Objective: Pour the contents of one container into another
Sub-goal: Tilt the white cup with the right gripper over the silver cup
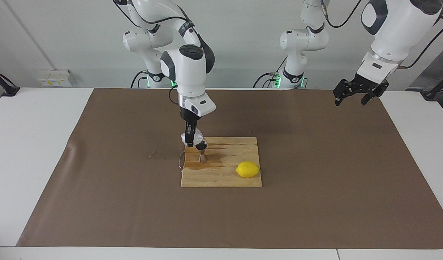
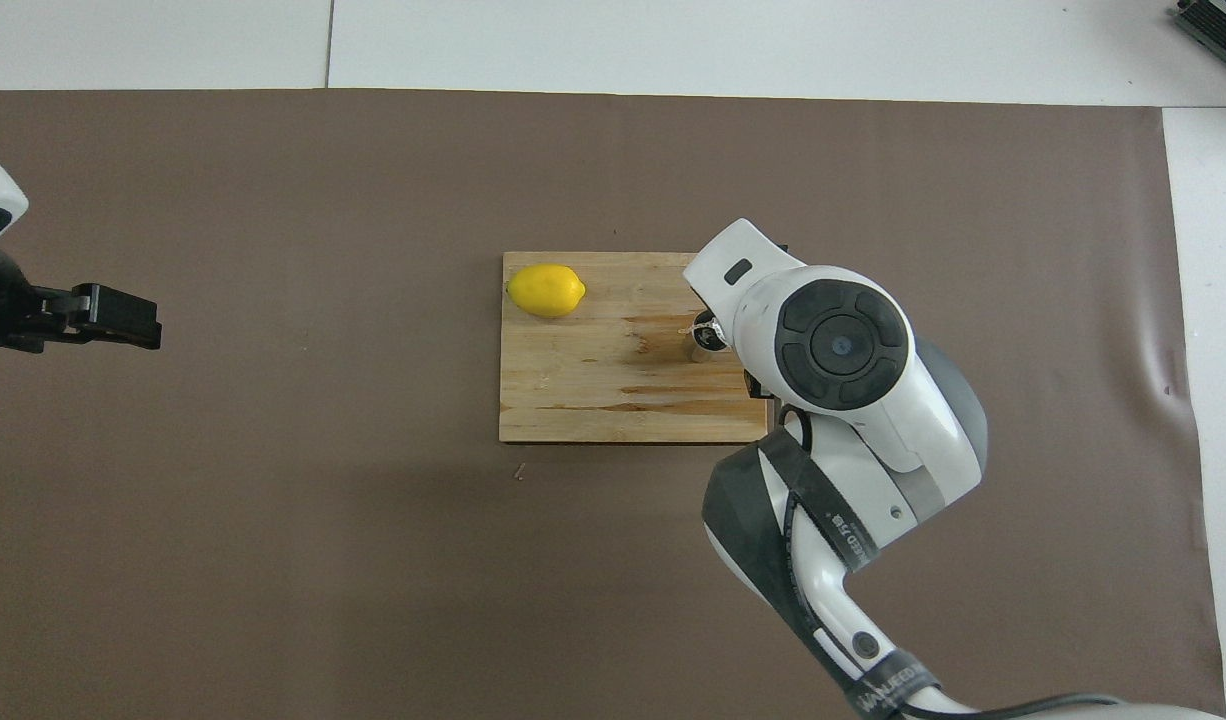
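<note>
Wooden board at frame centre carries your steel jigger and a lemon; right gripper, clamped on the plastic cup, tilts it over the jigger. Left gripper waits upper right, fingers apart.

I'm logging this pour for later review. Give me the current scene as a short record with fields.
right gripper: shut on plastic cup, tilted over the jigger
jigger: upright on the cutting board, at the right arm's end
cutting board: wet stains around the jigger
lemon: on the board, farther from the robots than the jigger
left gripper: open, waiting over the brown mat
</note>
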{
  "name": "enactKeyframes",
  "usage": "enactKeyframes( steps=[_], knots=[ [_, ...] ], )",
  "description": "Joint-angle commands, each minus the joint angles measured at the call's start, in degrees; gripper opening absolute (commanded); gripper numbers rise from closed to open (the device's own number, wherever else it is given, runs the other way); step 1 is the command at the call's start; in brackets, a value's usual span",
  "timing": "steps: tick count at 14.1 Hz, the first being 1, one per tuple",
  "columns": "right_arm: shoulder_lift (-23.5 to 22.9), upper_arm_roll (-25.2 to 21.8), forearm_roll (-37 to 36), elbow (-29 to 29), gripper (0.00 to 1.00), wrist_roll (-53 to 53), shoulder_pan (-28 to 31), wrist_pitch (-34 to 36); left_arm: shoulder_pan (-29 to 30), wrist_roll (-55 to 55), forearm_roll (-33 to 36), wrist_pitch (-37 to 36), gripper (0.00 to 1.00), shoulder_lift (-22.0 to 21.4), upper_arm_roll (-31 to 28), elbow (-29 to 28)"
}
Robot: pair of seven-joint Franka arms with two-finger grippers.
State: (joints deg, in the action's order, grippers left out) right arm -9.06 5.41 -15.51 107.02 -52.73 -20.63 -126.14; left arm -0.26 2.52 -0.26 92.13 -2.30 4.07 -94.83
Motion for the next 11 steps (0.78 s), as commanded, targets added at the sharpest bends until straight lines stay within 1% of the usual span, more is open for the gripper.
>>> enactKeyframes(
  steps=[1, 11],
  knots=[
    [1.8, 0.1, -2.9, 1.9, 0.38, 2.2, 0.2, 0.1, 0.3, 0.6, 0.5, -0.3, 1.00, -1.6, 0.2, -1.5],
    [2.5, 0.1, -4.8, 3.3, 0.37, 2.4, 0.2, 0.0, 0.3, 0.6, 0.5, -0.3, 1.00, -1.6, 0.1, -1.5]
  ],
)
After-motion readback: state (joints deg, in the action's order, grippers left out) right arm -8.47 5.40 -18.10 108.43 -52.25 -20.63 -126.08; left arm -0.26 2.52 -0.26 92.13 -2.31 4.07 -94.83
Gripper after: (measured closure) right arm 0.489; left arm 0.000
